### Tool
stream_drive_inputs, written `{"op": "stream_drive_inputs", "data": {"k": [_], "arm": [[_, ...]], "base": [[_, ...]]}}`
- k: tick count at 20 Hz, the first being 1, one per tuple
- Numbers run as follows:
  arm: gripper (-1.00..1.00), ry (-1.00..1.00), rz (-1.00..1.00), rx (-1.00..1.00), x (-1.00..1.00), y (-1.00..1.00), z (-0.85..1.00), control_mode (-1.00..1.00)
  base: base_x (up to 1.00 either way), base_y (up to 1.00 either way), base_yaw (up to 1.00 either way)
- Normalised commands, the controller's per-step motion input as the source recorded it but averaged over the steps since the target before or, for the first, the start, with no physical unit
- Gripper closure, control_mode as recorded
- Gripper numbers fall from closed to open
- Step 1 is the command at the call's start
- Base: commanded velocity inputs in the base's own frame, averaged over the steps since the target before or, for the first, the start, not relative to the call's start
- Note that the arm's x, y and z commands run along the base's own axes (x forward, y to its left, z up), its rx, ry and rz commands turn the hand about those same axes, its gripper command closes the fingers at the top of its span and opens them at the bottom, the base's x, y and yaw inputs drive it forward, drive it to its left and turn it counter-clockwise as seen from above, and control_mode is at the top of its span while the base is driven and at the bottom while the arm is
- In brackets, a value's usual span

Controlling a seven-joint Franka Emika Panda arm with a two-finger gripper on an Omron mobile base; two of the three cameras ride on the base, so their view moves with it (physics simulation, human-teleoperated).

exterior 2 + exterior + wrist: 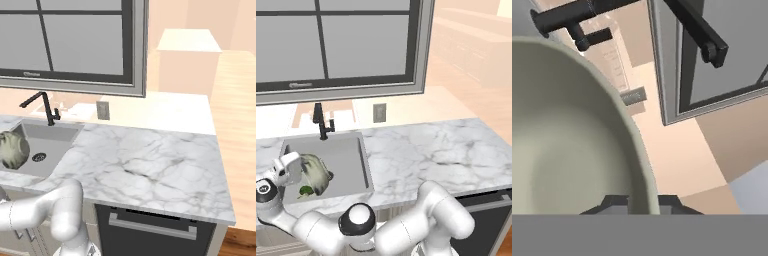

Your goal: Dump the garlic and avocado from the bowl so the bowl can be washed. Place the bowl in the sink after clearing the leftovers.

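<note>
The pale grey-beige bowl [316, 172] hangs tipped on its side over the grey sink [348, 167], with my gripper [301, 170] shut on its rim. In the hand view the bowl's rim [643, 165] runs between my two fingertips [614, 202], and the inside of the bowl [562, 150] that I see holds nothing. The dark green avocado [306, 190] lies on the sink floor just below the bowl's mouth. I cannot make out the garlic. From the right base view the bowl [12, 149] shows at the left edge, above the sink [55, 137].
A black faucet [321, 122] stands behind the sink, and the round drain [39, 157] lies right of the bowl. White marble counter [431, 150] stretches to the right. A window [336, 45] and a wall outlet [379, 112] are behind it.
</note>
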Motion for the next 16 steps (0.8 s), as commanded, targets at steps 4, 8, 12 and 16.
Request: {"op": "stream_drive_inputs", "data": {"k": [4,8,12,16], "arm": [[1.00,0.00,-0.02,0.28,0.16,-0.90,-0.09,-1.00],[1.00,0.00,-0.01,0.51,0.08,-0.99,-0.06,-1.00],[1.00,0.00,0.00,0.55,0.00,-0.87,0.00,-1.00],[1.00,0.03,0.00,0.49,0.00,-0.84,-0.14,-1.00]], "base": [[0.00,0.00,0.00],[0.00,0.00,0.00],[0.00,0.00,0.00],[0.00,0.00,0.00]]}}
